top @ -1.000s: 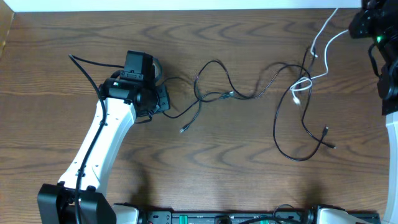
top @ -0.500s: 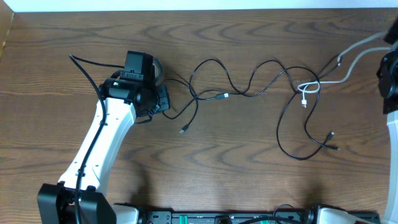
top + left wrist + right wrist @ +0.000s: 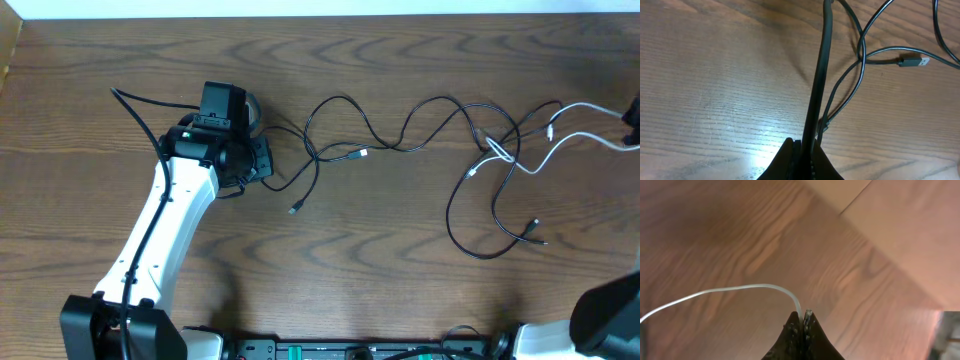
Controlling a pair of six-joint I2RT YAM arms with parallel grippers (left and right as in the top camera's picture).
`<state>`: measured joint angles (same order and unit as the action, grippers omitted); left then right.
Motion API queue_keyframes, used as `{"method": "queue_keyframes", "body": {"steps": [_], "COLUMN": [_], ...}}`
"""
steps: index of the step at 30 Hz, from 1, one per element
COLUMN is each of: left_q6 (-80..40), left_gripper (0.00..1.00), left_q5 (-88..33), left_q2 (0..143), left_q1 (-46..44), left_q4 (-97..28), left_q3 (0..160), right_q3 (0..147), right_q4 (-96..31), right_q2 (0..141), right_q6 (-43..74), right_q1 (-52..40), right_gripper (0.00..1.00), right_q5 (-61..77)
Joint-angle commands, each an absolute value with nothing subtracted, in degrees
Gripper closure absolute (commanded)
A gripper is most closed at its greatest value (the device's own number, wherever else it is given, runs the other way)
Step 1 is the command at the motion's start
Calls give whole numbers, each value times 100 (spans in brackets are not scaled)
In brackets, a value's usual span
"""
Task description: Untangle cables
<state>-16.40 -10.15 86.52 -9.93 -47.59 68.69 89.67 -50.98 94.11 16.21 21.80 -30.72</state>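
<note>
Several thin black cables [image 3: 400, 140] lie looped across the middle of the wooden table, tangled at the right with one white cable [image 3: 545, 160]. My left gripper [image 3: 264, 160] is shut on a black cable [image 3: 821, 75] at the left end of the tangle, well above the table. A black USB plug [image 3: 914, 61] lies just ahead of it. My right gripper [image 3: 802, 317] is shut on the white cable [image 3: 715, 291] and holds it off the table. In the overhead view it shows only as a dark shape at the far right edge [image 3: 634, 122].
The left arm [image 3: 165, 235] runs from the front left up to the gripper, with a thicker black wire [image 3: 135, 108] behind it. Loose plug ends lie at the centre left [image 3: 296, 209] and at the right [image 3: 538, 226]. A pale wall edge [image 3: 900, 225] shows in the right wrist view.
My right gripper has moved right and toward the front, almost out of the overhead view, pulling the white cable with it. The black loops have shifted only a little. The left arm has not moved.
</note>
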Motion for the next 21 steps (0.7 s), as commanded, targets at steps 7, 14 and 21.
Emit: {"method": "queue_keyframes", "body": {"steps": [7, 14, 21], "left_q6": [-1546, -1546, -1546], "left_gripper": [92, 92, 92], "left_q5": [-956, -956, -956], "left_q2": [8648, 8648, 8648], "left_q1": [-1000, -1000, -1000], "left_q4": [-4775, -4775, -4777], "left_q3": [6851, 6851, 6851], "right_q3": [9030, 9039, 9039], "right_q4": [-3640, -2340, -2134], "right_q2": [9004, 7992, 7111], "right_q6": [-95, -5, 574], "right_q1": [2069, 1984, 2045], "right_gripper": [99, 99, 99], "right_q5": [2945, 3304, 537]}}
